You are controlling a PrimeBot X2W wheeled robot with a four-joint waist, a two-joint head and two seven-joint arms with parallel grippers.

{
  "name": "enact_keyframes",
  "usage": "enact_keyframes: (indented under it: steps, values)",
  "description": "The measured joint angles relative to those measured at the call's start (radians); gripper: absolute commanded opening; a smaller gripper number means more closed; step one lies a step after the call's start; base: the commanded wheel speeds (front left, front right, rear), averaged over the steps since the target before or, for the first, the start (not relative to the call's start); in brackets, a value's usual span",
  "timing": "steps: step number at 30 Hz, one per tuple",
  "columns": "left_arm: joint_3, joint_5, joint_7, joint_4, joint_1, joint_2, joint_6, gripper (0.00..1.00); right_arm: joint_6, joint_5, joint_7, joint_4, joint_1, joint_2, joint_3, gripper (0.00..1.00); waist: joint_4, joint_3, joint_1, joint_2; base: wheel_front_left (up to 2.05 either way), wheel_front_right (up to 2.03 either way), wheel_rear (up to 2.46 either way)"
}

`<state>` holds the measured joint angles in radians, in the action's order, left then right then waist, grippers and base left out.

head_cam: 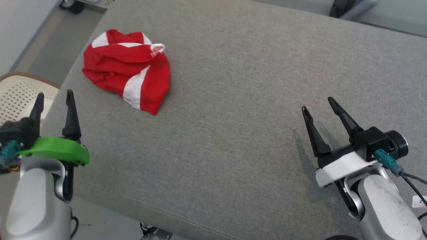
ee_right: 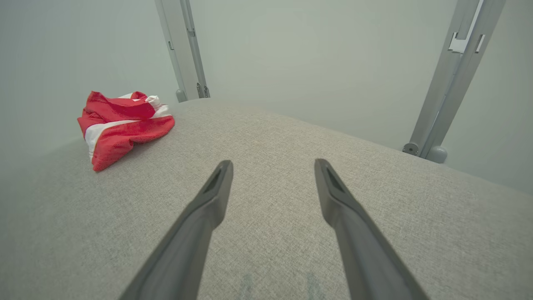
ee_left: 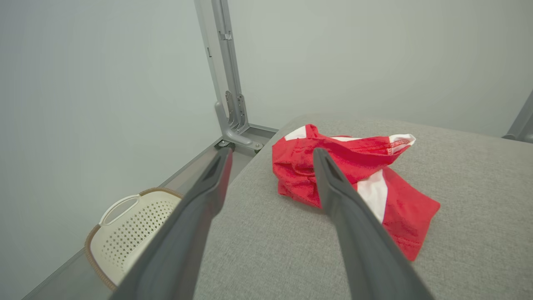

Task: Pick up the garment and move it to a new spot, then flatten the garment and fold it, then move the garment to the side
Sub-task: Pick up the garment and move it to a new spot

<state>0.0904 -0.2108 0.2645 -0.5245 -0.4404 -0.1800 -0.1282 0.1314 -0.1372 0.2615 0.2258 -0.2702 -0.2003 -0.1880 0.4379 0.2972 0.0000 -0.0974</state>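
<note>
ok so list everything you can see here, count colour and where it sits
garment: one, red with white stripes, crumpled on the far left part of the table
table: one, grey fabric top, in front of the robot
basket: one, cream with a brown rim, on the floor off the table's left side
frame posts: two, grey metal, upright beyond the table's far edge
left gripper: one, dark fingers on a green mount, open and empty, at the table's near left edge, short of the garment
right gripper: one, dark fingers on a white mount, open and empty, over bare table at near right
</note>
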Motion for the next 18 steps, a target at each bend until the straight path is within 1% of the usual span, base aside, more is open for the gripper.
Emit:
enact_keyframes:
  steps: [3,7,12,16,18]
  values:
    - [-0.044,-0.041,0.000,-0.065,-0.089,-0.054,-0.001,1.00,0.000,0.003,0.000,-0.016,-0.025,-0.022,-0.004,1.00,-0.037,0.045,0.0003,0.0002,0.00,0.00,0.00]
    - [-0.097,-0.066,0.000,-0.144,-0.193,-0.126,-0.001,1.00,0.000,0.009,0.000,-0.037,-0.044,-0.040,0.001,1.00,-0.091,0.099,0.0002,0.0001,0.00,0.00,0.00]
    - [-0.132,-0.104,0.000,-0.277,-0.277,-0.174,-0.003,1.00,0.000,0.015,0.000,-0.053,-0.057,-0.053,0.008,1.00,-0.156,0.156,0.0003,0.0001,0.00,0.00,0.00]
    - [-0.117,-0.114,0.000,-0.367,-0.335,-0.206,-0.003,1.00,0.000,0.016,0.000,-0.068,-0.065,-0.058,0.013,1.00,-0.202,0.198,0.0002,0.0001,0.00,0.00,0.00]
    - [-0.103,-0.114,0.000,-0.409,-0.359,-0.210,0.015,1.00,0.000,0.016,0.000,-0.072,-0.066,-0.059,0.018,1.00,-0.222,0.219,0.0002,0.0002,0.00,0.00,0.00]
